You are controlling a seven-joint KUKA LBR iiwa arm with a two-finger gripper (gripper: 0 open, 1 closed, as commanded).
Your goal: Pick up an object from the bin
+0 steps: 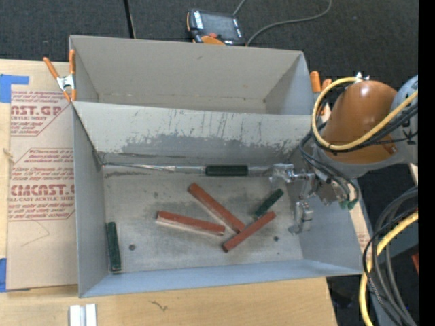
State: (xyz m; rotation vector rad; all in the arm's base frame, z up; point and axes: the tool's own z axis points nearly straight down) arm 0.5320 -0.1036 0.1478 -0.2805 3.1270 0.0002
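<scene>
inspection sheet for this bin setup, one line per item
surface: grey metal bin floor, scuffed; back wall streaked
job's things: three red-brown sticks loosely grouped mid-floor; small dark green stick just right of them; long green stick at the foot of the back wall; third green stick at the front-left corner
clutter: nothing seen
grippers: end effector low at the floor's right side, beside the small dark green stick; open or shut not clear
cables: yellow cables looped round the orange wrist cover
surroundings: black-and-orange device with a lead, behind the bin on dark flooring
</scene>
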